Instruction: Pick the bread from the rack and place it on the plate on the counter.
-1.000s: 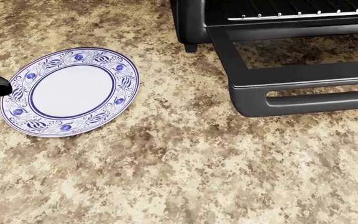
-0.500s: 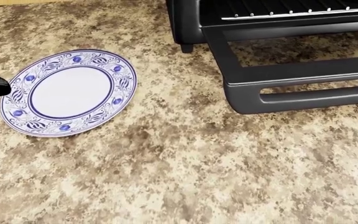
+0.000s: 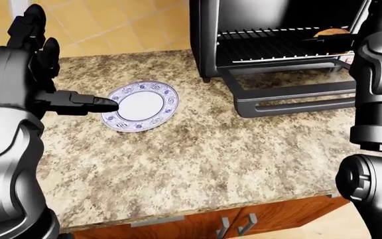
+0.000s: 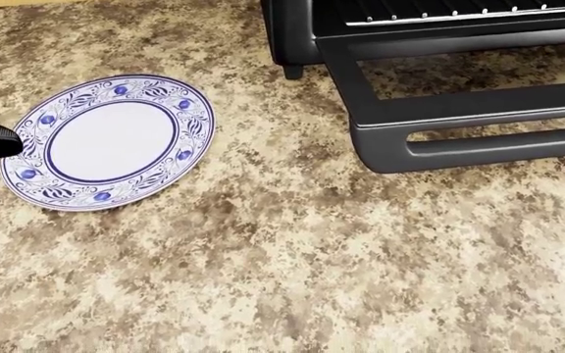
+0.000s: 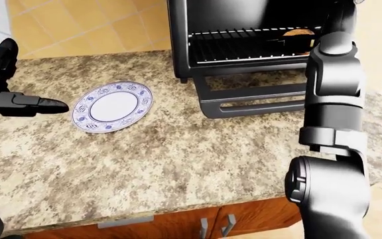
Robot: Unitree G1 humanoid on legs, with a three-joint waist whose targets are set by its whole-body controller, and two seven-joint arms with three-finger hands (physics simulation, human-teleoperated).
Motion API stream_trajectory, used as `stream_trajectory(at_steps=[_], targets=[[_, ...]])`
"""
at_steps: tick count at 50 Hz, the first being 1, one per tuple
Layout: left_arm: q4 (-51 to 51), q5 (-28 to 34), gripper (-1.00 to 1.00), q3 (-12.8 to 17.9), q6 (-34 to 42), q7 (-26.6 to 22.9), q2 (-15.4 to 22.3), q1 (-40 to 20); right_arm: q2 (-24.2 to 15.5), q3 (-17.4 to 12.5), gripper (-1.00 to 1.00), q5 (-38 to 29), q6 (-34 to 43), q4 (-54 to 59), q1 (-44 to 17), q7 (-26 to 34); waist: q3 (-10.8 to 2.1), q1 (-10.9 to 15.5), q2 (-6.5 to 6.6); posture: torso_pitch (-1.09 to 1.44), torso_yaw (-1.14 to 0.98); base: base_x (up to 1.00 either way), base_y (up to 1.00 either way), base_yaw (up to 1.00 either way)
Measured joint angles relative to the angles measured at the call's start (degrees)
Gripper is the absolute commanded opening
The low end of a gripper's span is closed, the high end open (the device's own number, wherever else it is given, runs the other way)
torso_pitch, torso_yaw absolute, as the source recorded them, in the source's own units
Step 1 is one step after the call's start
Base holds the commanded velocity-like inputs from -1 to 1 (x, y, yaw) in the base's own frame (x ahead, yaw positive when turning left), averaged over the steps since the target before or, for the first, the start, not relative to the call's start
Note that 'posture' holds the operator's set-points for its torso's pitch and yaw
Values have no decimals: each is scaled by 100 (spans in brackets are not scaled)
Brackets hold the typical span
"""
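The bread lies on the wire rack inside the toaster oven, at the rack's 3 o'clock end in the left-eye view, a tan edge showing just past the right arm; it is not yet lifted. That arm reaches up into the oven mouth toward the bread, probably so the right robot hand can take it from the side, but the hand itself is hidden behind the forearm and the oven frame, so I cannot tell whether it is released or clenched. The oven door hangs folded down onto the desk, which leaves the rack reachable. The plate, blue-patterned with a bare white centre, lies flat on the desk at about 9 o'clock from the oven and well apart from it, ready to receive the bread. The left robot hand hangs raised near the plate's 9 o'clock rim, released, fingers spread and 1 finger pointing toward the plate; it grasps nothing and seems merely parked out of the way. The head view looks down on plate, door and the rack's edge only, with the left fingertip as a black shape at its 9 o'clock border; only the 2 eye views show the bread, both arms and the cabinet under the desk
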Motion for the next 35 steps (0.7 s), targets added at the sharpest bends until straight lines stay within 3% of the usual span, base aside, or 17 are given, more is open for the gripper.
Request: stream_trajectory(at_steps=[18,27,35], targets=[[-26,-10,100,53,12,-17,24,1,24,14,100,6,133,-89,147,94,-11,7,-8,0,0,0,0,0],[-58,-61,100,69,86,-20,83,-57,37,28,66,-12,215,-214,210,239,-15,3,-11,0,0,0,0,0],[-6,-56,100,42,50,-4,72,-45,27,14,57,-82,312,-402,307,350,-23,0,-18,0,0,0,0,0]])
